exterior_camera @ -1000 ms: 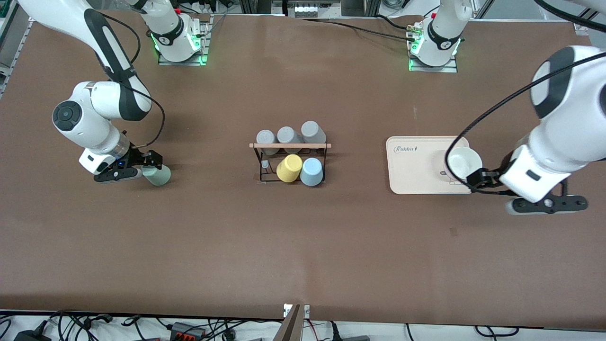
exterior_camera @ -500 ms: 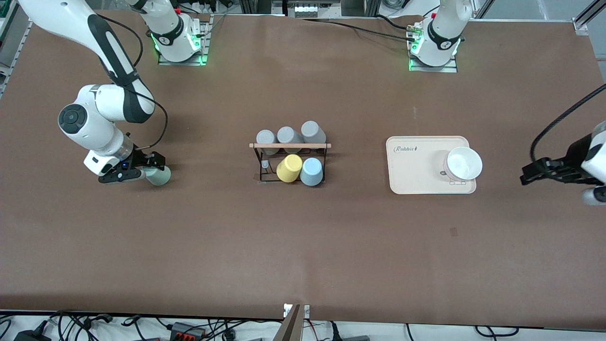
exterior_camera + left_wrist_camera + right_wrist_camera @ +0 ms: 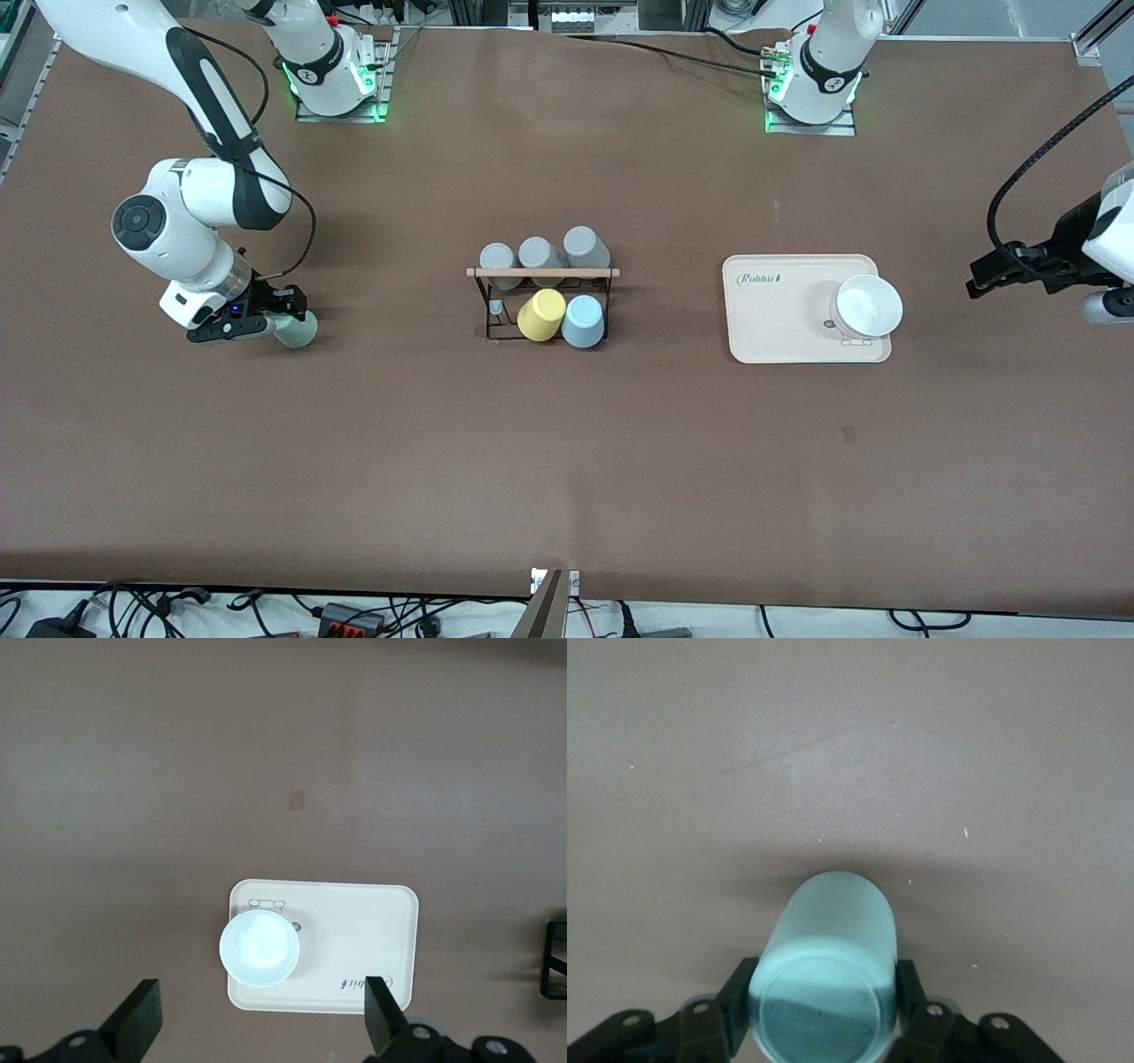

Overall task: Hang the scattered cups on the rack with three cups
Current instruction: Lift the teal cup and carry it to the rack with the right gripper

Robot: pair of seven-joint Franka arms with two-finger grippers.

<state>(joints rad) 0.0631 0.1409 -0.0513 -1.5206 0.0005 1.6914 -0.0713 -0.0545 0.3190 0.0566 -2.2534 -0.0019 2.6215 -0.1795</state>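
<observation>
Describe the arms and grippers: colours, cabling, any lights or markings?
Both arms have glossy white shells with black joint bands and round dark grey joint caps. A black cable loops outside each forearm. The bases glow green, with a dark logo ring. The right gripper is black with black fingers and a small blue light; the left gripper has matte black, blocky fingers.

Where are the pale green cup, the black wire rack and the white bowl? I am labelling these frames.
Pale sage green plastic tumbler [image 3: 299, 331], front view: its side, beside the right pincer.
Small black wire rack [image 3: 488, 312], front view: an end upright.
White round bowl [image 3: 258, 946], left wrist view: its inside.
</observation>
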